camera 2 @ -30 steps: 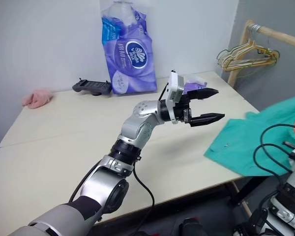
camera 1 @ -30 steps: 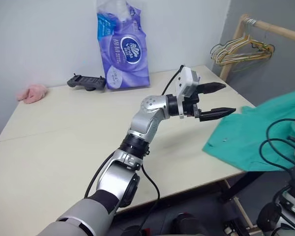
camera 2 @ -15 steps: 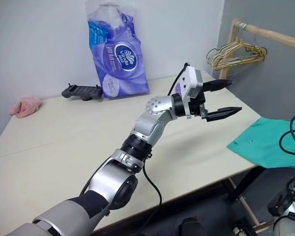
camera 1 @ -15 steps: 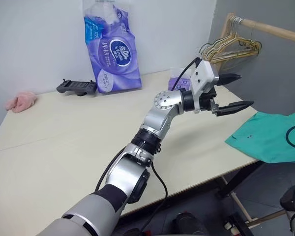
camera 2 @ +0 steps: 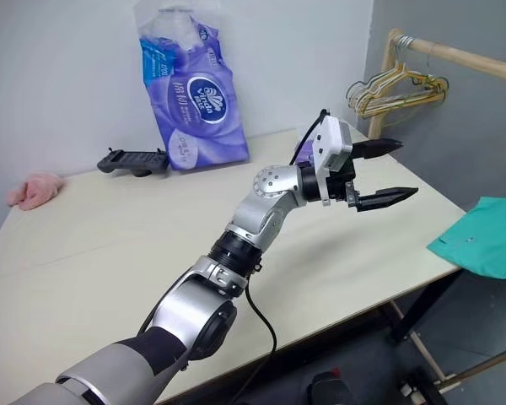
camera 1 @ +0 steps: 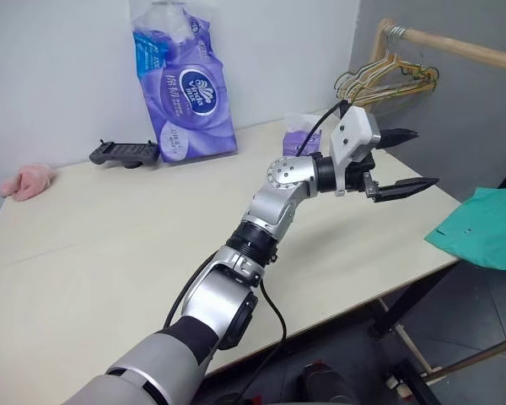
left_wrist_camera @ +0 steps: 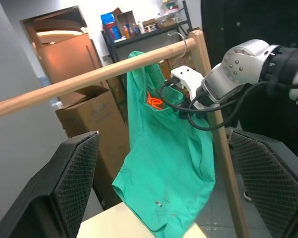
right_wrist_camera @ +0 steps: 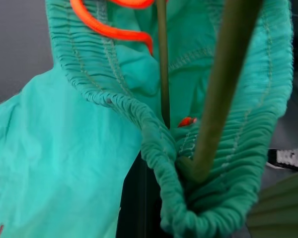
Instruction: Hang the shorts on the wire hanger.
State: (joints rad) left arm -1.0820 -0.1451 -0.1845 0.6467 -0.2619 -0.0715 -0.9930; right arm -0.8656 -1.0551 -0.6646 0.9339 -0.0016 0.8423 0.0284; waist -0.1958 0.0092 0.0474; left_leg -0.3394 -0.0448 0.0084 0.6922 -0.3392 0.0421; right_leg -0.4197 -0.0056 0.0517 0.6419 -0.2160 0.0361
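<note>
The teal-green shorts (left_wrist_camera: 164, 183) hang in the air past the table's right end, below the wooden rail (left_wrist_camera: 89, 79). My right gripper (left_wrist_camera: 175, 89) is shut on their gathered waistband (right_wrist_camera: 154, 148). The orange drawstring (right_wrist_camera: 109, 29) loops above the grip. The thin dark wire hanger (right_wrist_camera: 162, 64) runs down into that same pinch, with fabric bunched round it. A corner of the shorts (camera 1: 481, 228) also shows beside the table. My left gripper (camera 1: 426, 157) is held out over the table's right end. It is open and empty and points at the shorts, a gap away from them.
A bunch of pale hangers (camera 1: 388, 80) hangs on the rail behind the table (camera 1: 110, 253). A purple tissue pack (camera 1: 185, 93), a black controller (camera 1: 122, 153) and a pink cloth (camera 1: 24, 181) sit along the back edge. A small purple box (camera 1: 299, 139) stands behind my left arm.
The camera has swung right. The shorts have been lifted off the table's right corner and carried right and up by my right gripper. My left gripper shifted slightly right and stayed open.
</note>
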